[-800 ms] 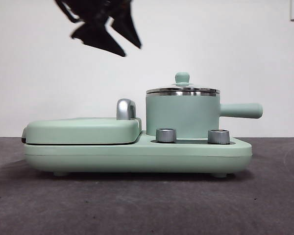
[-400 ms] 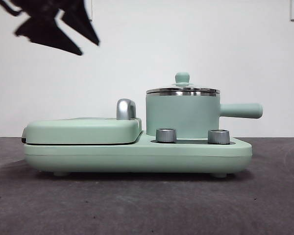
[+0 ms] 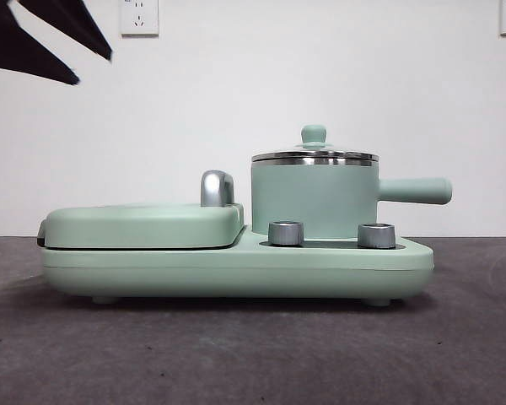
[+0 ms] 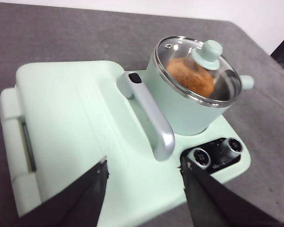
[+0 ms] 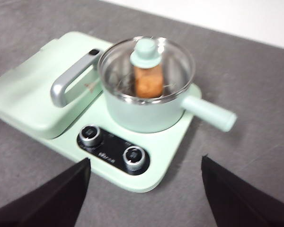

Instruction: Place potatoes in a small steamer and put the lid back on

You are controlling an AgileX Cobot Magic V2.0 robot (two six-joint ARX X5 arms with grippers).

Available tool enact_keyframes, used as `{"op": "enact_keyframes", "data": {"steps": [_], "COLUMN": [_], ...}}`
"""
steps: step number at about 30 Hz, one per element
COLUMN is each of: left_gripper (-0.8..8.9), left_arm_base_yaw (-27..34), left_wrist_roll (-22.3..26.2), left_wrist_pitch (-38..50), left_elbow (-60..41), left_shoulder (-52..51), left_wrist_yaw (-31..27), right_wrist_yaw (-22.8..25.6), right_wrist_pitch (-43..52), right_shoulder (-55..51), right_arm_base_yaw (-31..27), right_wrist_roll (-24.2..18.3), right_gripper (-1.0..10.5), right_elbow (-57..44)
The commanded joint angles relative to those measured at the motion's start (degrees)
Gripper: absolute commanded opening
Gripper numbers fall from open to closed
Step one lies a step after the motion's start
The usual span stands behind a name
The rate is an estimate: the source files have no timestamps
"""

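Observation:
The small steamer stands on the right side of the mint-green appliance base, its handle pointing right. The glass lid sits on the steamer's rim, green knob up. The orange-brown potato lies inside the pot under the glass and also shows in the right wrist view. My left gripper is open and empty, high above the griddle side; it shows as a black tip in the front view's top left corner. My right gripper is open and empty, high above the table in front of the control knobs.
The flat green griddle cover with its chrome handle lies left of the pot. Two steel control knobs sit on the base in front of the pot. Grey table surface surrounds the appliance.
The black gripper in the front view has moved up and to the left, away from the pot, into the top left corner. The pot, lid and potato have not moved.

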Motion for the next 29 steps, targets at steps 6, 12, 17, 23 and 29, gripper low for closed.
{"op": "enact_keyframes", "data": {"steps": [6,12,17,23,29], "left_gripper": [2.47,0.06,0.06,0.06,0.06], "left_arm_base_yaw": [-0.1,-0.2,-0.2,-0.2,2.0], "left_wrist_roll": [-2.0,-2.1,-2.1,-2.1,7.6], "left_wrist_pitch": [-4.6,-5.2,-5.4,-5.3,-3.5], "left_elbow": [0.0,0.1,0.1,0.1,-3.8], "left_shoulder": [-3.2,-3.9,-4.0,-4.0,-9.6], "left_wrist_yaw": [-0.4,-0.4,-0.4,-0.4,-5.3], "right_wrist_yaw": [-0.1,-0.2,0.0,0.0,0.0], "right_wrist_pitch": [-0.5,1.0,1.0,1.0,1.0], "right_shoulder": [1.7,1.7,1.6,1.6,1.6], "right_arm_base_yaw": [0.3,0.3,0.3,0.3,0.3], "right_wrist_roll": [0.7,0.5,0.5,0.5,0.5], "right_gripper": [3.7,0.2,0.2,0.2,0.2], "right_elbow": [0.3,0.4,0.4,0.4,0.4]}}
